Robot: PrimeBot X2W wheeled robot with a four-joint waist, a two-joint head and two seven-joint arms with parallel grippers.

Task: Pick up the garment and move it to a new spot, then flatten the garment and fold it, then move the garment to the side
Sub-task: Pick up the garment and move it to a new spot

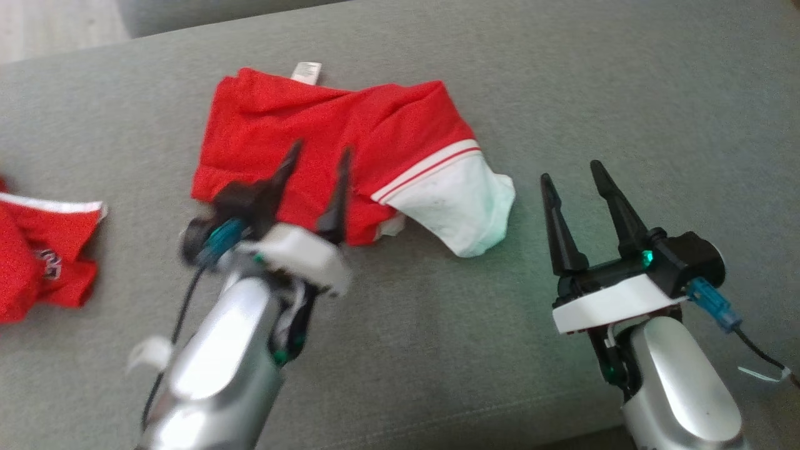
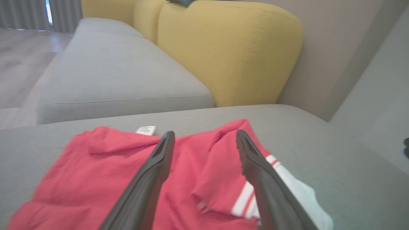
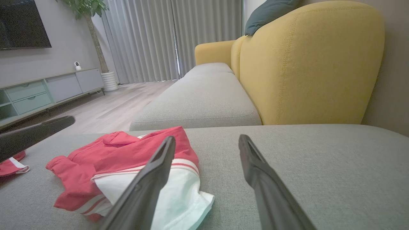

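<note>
Crumpled red fabric garment (image 1: 350, 125) with a white sleeve, upper centre on the grey sofa cushion (image 1: 437, 350).
The left end effector (image 1: 320, 156) is spread over its lower edge, gripping nothing; the right end effector (image 1: 572, 172) is spread at lower right.

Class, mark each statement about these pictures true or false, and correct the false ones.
1. The left hand is open, its fingers over the red and white garment. True.
2. The right hand grips the garment's white part. False: it is open and apart from the garment, over the grey cushion.
3. A white label shows at the garment's far edge. True.
4. The garment lies on a wooden table. False: it lies on the grey cushion.
5. A second red garment lies to the robot's right. False: it lies to the robot's left.
</note>
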